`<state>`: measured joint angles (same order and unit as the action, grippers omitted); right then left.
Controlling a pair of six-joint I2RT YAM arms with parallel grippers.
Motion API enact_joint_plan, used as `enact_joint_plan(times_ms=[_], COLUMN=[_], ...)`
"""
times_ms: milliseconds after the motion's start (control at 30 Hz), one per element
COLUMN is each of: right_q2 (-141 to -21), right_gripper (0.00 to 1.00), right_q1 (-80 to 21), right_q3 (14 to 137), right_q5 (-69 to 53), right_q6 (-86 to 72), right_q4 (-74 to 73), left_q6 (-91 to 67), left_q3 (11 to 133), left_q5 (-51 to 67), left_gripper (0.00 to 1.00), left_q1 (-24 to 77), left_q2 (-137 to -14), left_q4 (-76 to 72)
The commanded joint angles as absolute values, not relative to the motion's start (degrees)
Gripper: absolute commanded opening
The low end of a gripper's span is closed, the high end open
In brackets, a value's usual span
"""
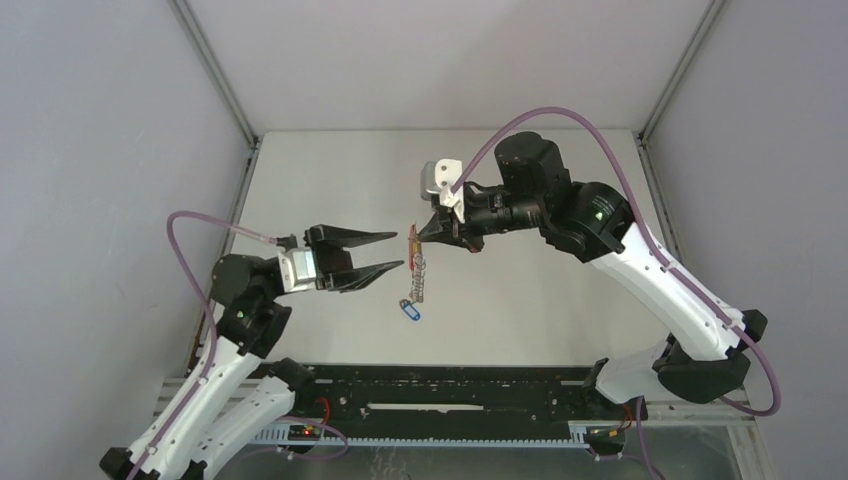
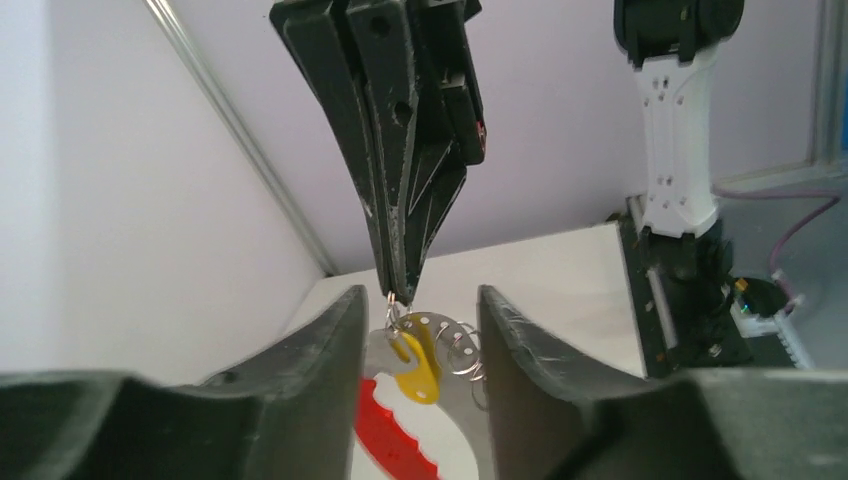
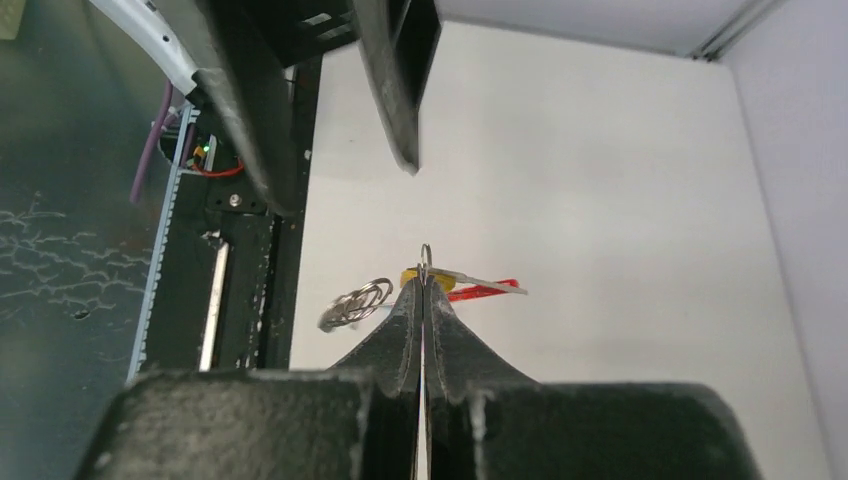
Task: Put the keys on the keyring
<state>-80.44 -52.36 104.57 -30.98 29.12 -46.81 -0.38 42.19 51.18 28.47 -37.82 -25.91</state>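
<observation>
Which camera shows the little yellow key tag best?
Left wrist view: the yellow key tag is large and central. Right wrist view shows only a thin sliver; in the top view I cannot make it out.

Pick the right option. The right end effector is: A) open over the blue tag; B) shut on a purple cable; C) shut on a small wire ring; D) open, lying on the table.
C: in the right wrist view the right end effector has its fingers together, with the small wire ring pinched at their tips beside the yellow key tag.
</observation>
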Motion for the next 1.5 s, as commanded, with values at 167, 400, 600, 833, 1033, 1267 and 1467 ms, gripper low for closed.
enact_joint_plan(times_ms=[167,400,600,833,1033,1267,1467], right_q2=[-75.52,-76.73,-76.68,-77.14,-77.61,-77.60,-77.87], right_gripper=[0.00,0.00,0.00,0.00,0.00,0.00,0.00], right_q1=[-49.67,-49.57,-49.39,-49.37,-49.39,-49.39,-49.39], right_q3=[98.70,97.86,95.81,95.28,94.90,94.47,94.53], right_q5=[-39.97,-46.51,-48.21,-46.62,-46.14,-46.47,-46.61], right_q6=[22.92,19.28,16.90,14.82,13.67,13.34,13.18], right_q4=[-40.47,-38.80,-35.87,-33.78,-33.41,-32.94,-32.87], left_q6=[19.48,41.13,43.59,42.76,45.05,43.70,42.55], left_q3=[48.38,54.92,55.28,54.81,54.11,54.22,54.15], left_q5=[53.71,58.59,59.81,64.54,64.68,65.99,66.53], left_gripper=[0.70,0.56,0.38,0.28,0.28,0.36,0.30], left_q1=[28.21,28.21,28.21,28.21,28.21,28.21,28.24], left_q2=[-35.33,-41.29,-41.22,-39.58,-38.49,-37.69,-38.05], left_q4=[-4.29,11.99,12.39,12.35,12.26,12.30,12.26])
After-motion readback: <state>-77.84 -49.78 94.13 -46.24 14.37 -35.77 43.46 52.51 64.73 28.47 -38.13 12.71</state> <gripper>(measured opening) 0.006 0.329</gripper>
